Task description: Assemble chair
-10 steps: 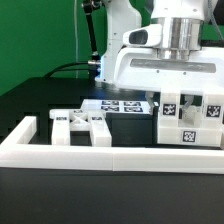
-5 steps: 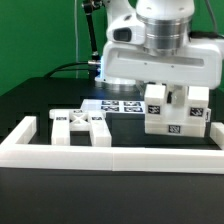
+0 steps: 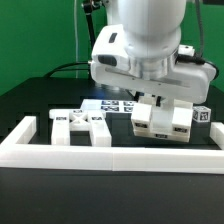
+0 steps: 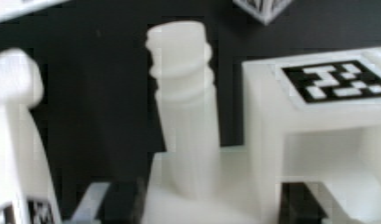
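Two white chair pieces are seen in the exterior view. The tagged chair block (image 3: 160,124) is held tilted by the gripper (image 3: 166,103), whose jaws are closed on it. The flat slotted piece (image 3: 80,124) is seen lying on the black table (image 3: 30,100), toward the exterior view's left, behind the white border frame (image 3: 110,156) and near the marker board (image 3: 115,104). In the wrist view, a ridged white peg (image 4: 183,100) is shown upright.

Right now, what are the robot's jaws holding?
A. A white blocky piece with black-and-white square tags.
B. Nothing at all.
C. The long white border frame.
A: the tagged white piece sits tilted between the jaws, while the border frame lies flat and untouched in front.
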You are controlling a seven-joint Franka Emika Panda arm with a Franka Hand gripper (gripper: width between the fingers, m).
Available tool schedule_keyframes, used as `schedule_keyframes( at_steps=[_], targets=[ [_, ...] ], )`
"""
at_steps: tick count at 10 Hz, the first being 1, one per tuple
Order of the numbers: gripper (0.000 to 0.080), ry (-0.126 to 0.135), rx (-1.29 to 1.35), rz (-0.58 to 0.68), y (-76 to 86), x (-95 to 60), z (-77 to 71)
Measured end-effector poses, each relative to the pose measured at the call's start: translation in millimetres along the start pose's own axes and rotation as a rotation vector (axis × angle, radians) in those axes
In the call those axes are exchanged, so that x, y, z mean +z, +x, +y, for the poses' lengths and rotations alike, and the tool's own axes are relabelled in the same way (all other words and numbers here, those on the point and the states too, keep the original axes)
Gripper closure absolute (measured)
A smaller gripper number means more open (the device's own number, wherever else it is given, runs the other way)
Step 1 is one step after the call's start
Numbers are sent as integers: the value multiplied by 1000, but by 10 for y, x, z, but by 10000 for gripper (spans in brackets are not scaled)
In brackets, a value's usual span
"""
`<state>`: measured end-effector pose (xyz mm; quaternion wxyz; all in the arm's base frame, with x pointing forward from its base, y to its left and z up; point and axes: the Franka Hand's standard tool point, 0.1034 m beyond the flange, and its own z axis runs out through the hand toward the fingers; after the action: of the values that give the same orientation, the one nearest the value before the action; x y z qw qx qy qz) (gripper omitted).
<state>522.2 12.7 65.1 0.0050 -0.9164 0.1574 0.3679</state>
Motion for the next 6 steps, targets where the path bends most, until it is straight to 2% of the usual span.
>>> schedule_keyframes(
  at_steps=[4, 6],
  targets=[
    [469, -32, 34, -185, 31, 62, 100],
    [469, -50, 59, -326, 20, 126, 202]
  ],
)
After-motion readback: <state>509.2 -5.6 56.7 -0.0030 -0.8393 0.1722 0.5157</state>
